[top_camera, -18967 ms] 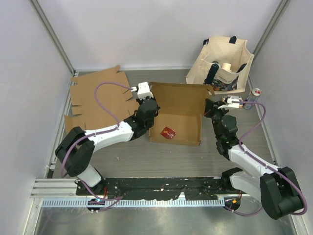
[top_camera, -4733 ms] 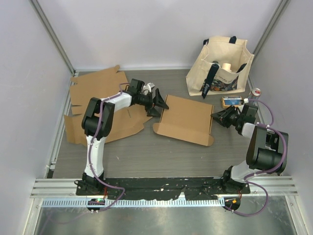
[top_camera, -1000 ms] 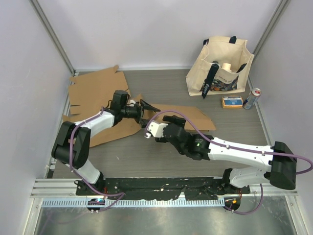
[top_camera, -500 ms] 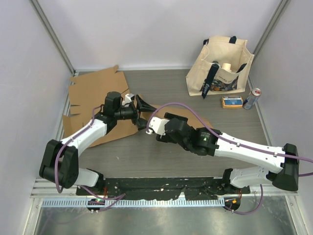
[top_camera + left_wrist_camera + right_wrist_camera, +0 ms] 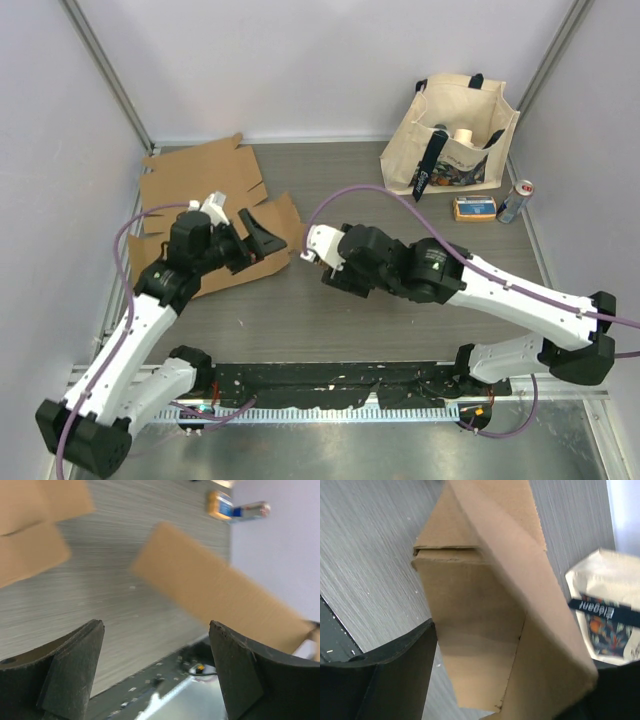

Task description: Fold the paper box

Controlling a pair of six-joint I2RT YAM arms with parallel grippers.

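Observation:
The brown paper box (image 5: pixel 485 595) fills the right wrist view. It sits between the fingers of my right gripper (image 5: pixel 515 672), which is shut on its sides. In the top view the right arm (image 5: pixel 430 270) stretches across the table's middle and hides the box. The left wrist view shows the box (image 5: pixel 215 592) as a blurred, tilted brown slab ahead of my left gripper (image 5: pixel 155 626). That gripper (image 5: pixel 258 232) is open with nothing between its fingers. It stands left of the box, over the edge of the flat cardboard.
Flat cardboard sheets (image 5: pixel 200 180) lie at the back left. A cloth tote bag (image 5: pixel 455 135) stands at the back right, with a small orange and blue carton (image 5: pixel 474 208) and a drink can (image 5: pixel 520 200) beside it. The black rail (image 5: pixel 330 378) runs along the near edge.
My left gripper has opened wider and pulled back to the left, away from the box. The right arm has swung further over the box, which the top view no longer shows.

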